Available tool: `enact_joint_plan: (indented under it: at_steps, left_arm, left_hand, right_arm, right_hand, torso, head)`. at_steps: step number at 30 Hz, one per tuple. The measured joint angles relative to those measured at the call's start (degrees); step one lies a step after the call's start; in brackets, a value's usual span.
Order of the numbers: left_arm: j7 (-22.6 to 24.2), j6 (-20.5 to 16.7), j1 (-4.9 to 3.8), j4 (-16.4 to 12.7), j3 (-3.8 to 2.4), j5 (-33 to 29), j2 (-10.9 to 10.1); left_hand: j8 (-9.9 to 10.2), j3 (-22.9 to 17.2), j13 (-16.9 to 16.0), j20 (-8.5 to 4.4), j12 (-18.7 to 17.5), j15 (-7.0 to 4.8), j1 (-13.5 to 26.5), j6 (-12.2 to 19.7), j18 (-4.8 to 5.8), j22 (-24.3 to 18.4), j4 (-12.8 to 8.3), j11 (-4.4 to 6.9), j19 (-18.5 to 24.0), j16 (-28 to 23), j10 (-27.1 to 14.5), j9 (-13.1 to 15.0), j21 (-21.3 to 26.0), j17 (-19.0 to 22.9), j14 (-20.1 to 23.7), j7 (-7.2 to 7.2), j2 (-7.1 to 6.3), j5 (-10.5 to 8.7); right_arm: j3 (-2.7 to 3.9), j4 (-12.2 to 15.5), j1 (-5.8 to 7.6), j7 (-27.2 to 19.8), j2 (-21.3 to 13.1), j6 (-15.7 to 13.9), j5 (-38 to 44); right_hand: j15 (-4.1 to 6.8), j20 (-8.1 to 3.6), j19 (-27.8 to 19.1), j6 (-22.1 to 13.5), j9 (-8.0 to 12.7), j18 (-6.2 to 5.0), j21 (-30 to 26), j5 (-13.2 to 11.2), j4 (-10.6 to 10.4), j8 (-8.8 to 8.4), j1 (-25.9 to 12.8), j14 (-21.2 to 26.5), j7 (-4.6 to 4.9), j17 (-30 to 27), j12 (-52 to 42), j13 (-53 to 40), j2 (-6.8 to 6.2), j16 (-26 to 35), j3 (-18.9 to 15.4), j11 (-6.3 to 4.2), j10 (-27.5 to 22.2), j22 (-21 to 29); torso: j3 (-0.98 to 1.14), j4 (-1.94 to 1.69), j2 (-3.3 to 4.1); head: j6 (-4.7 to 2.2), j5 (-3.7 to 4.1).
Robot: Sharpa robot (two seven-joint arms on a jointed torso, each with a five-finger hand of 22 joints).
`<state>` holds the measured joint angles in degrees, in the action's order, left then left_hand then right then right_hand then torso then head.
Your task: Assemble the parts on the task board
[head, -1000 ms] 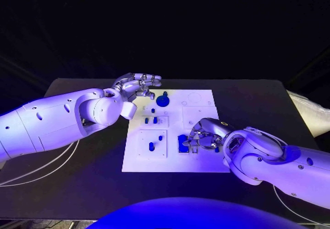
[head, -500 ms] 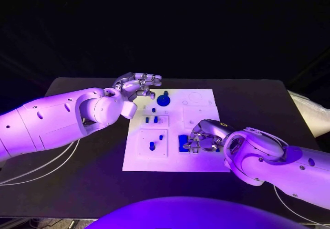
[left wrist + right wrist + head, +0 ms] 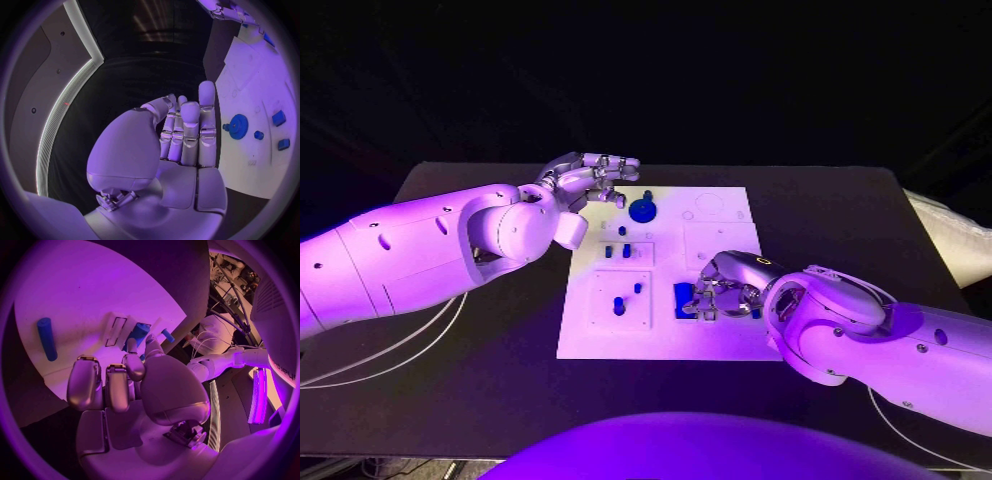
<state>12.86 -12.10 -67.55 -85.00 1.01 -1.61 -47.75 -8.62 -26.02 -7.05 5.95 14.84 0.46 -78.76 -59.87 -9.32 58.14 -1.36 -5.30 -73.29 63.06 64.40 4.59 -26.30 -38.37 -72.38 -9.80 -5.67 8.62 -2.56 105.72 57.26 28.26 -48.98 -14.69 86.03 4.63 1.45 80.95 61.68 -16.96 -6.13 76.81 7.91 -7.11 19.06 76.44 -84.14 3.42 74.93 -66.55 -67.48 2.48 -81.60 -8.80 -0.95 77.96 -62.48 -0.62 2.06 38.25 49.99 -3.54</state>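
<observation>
Head view: the white task board (image 3: 661, 330) lies in the middle of the black table (image 3: 473, 380). The left hand (image 3: 589, 180) hangs over the board's far left corner, fingers curled loosely, nothing in them. Just beside it on the board sits a round blue gear (image 3: 642, 211). Small blue pegs (image 3: 626, 251) stand on the left side of the board, two more (image 3: 620, 306) in a recessed square nearer the robot. The right hand (image 3: 723, 290) is over the board's right side, its fingers closed above a dark blue block (image 3: 684, 300).

Left wrist view: the left hand (image 3: 178, 145) holds nothing, its fingers upright and side by side, the thumb bent in at the side. The gear (image 3: 237, 126) lies on the board (image 3: 250, 90) to the right of the fingers, with small blue parts (image 3: 279, 118) near it.

Right wrist view: the right hand (image 3: 134, 385) has its fingers curled down, with a blue part (image 3: 137, 333) on the board (image 3: 81, 290) beyond the tips. A blue rod (image 3: 45, 338) lies flat, well apart from the hand.
</observation>
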Motion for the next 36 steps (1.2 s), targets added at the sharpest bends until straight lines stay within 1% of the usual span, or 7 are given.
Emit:
enact_joint_plan:
  at_steps: [3,5,15,23,25,28,36]
  left_arm:
    - [0.0,0.0,0.01,0.0,0.00,0.0,0.0]
    - [0.0,0.0,0.01,0.0,0.00,0.0,0.0]
    - [0.0,0.0,0.01,0.0,0.00,0.0,0.0]
    - [-0.1,0.0,0.02,0.1,0.00,0.0,0.0]
    - [-0.1,0.0,0.03,0.1,0.00,0.0,0.0]
    - [-0.1,0.0,0.03,0.1,0.00,0.0,0.0]
    - [-0.2,0.0,0.03,0.2,0.01,0.0,-0.1]
  left_hand:
    - [0.0,0.0,0.0,0.00,0.0,0.00,0.0,0.0,0.00,0.0,0.0,0.00,0.0,0.0,0.0,0.0,0.0,0.0,0.0,0.00,0.00,0.00]
    - [0.0,0.0,0.0,0.00,0.0,0.00,0.0,0.0,0.00,0.0,0.0,0.00,0.0,0.0,0.0,0.0,0.0,0.0,0.0,0.00,0.00,0.00]
    - [0.0,0.0,0.0,0.00,0.0,0.00,0.0,0.0,0.00,-0.1,0.0,0.00,0.0,0.0,0.0,0.0,0.0,0.0,0.0,0.00,0.02,0.00]
    - [0.0,0.0,0.0,0.00,0.0,0.00,0.2,0.0,0.01,0.0,0.0,0.00,0.0,0.0,0.0,0.0,0.0,0.0,0.0,0.00,0.23,0.00]
    - [0.0,0.0,0.0,0.00,0.0,0.00,0.2,0.0,0.01,0.0,0.0,0.00,0.0,0.0,0.0,0.0,0.2,0.0,0.0,0.00,0.23,0.00]
    - [0.0,0.0,0.0,0.00,0.0,0.00,0.2,0.0,0.01,0.0,0.0,0.00,0.0,0.0,0.0,0.0,0.2,0.0,0.0,0.00,0.23,0.00]
    - [0.0,0.0,0.0,0.00,0.0,0.00,0.2,0.0,0.00,0.0,0.0,0.00,0.0,0.0,0.0,0.0,0.2,0.0,0.0,0.00,0.23,0.00]
  right_arm:
    - [0.09,-0.5,-0.05,0.3,0.5,0.7,0.9]
    - [0.17,-0.7,-0.05,0.5,0.7,0.8,1.5]
    - [0.19,-0.8,-0.14,0.6,0.8,0.5,3.4]
    - [-0.03,-0.3,-0.36,0.2,-0.1,-0.4,3.4]
    - [-0.02,-0.3,-0.36,0.2,-0.8,-1.0,3.3]
    - [-0.01,0.3,-0.35,0.0,-2.1,-2.2,2.6]
    - [0.03,2.4,-0.02,-2.4,-5.9,-5.7,0.3]
  right_hand:
    - [0.00,0.00,0.0,0.0,-0.2,0.02,0.0,-1.3,0.6,0.03,0.5,0.0,0.01,0.0,0.0,-0.1,0.21,0.0,0.3,0.00,0.0,-0.1]
    - [0.00,-0.21,0.2,0.2,-0.2,0.87,0.0,-1.7,0.8,0.18,0.8,0.0,-0.18,0.0,0.0,-0.2,0.31,0.0,0.5,-0.01,0.0,-0.2]
    - [0.11,-0.21,0.2,0.2,-0.1,0.88,0.2,-2.5,1.1,0.21,1.0,0.1,-0.17,0.0,-0.2,-0.5,0.59,-0.2,0.6,-0.11,0.1,-0.5]
    - [0.20,-0.21,0.2,0.2,-0.2,0.87,0.2,-0.6,-0.5,0.20,-0.2,0.2,-0.18,0.0,-0.1,-1.2,1.83,-0.2,0.3,0.08,0.3,-0.5]
    - [0.20,-0.21,0.2,0.2,-0.2,0.88,0.2,-0.3,-0.9,-0.09,-0.3,0.2,-0.18,0.0,0.7,-0.5,1.79,-0.2,0.0,0.08,0.3,-0.3]
    - [0.20,-0.21,0.2,0.0,-0.2,0.87,0.2,-0.3,-1.1,-0.31,-1.5,0.2,0.04,0.0,1.7,0.6,0.57,-0.2,-0.4,0.00,0.4,0.0]
    - [0.20,-0.21,0.2,-0.3,-0.2,0.87,0.2,0.4,-1.3,-0.68,-2.2,0.2,0.27,0.0,3.0,1.7,-0.15,-0.2,-0.6,0.41,-0.6,0.1]
  torso:
    - [0.02,0.00,0.01]
    - [0.02,0.00,0.01]
    - [0.02,0.03,-0.04]
    - [0.05,0.04,-0.02]
    - [0.05,0.04,-0.02]
    - [0.03,0.07,-0.02]
    - [-0.01,0.11,-0.04]
  head:
    - [0.00,-0.04]
    - [0.00,-0.08]
    - [-0.01,-0.12]
    - [-0.01,-0.09]
    - [-0.01,-0.05]
    - [-0.03,-0.04]
    - [-0.12,0.08]
